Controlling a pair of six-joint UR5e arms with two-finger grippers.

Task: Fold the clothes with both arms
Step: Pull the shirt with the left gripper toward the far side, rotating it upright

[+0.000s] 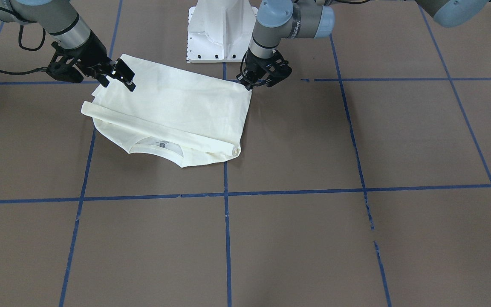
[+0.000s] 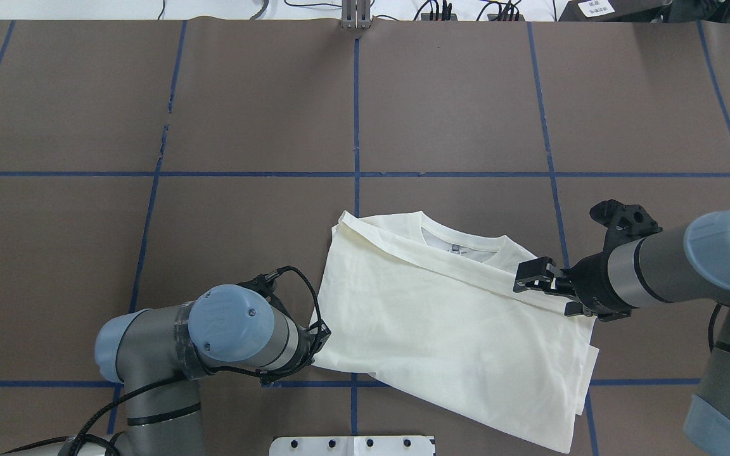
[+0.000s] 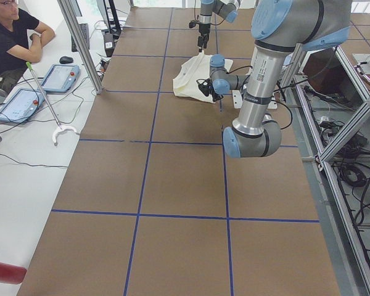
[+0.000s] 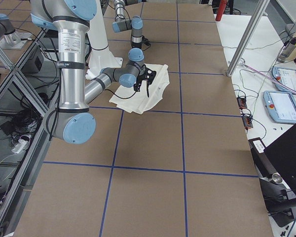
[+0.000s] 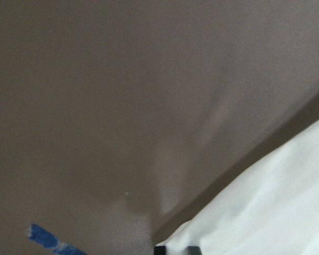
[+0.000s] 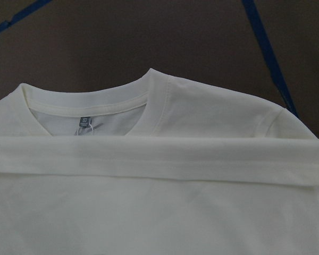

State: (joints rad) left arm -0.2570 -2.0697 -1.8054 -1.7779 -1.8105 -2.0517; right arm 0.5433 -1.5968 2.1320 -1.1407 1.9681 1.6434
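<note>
Front cam: R end effector (image 1: 117, 80) released over cream shirt (image 1: 173, 106), 10 o'clock; L end effector (image 1: 252, 83) at 2 o'clock corner, fingertips obscured, I can't tell grip.

even bright light, blurry left-wrist view

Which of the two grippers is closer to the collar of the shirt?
The right gripper, open above the shirt near its shoulder; the left gripper is at a corner on the opposite end, far from the collar.

One shirt (image 2: 441, 316), two arms — left arm (image 2: 232, 329), right arm (image 2: 656, 266) — one pedestal (image 1: 222, 30), one person (image 3: 12, 37).
</note>
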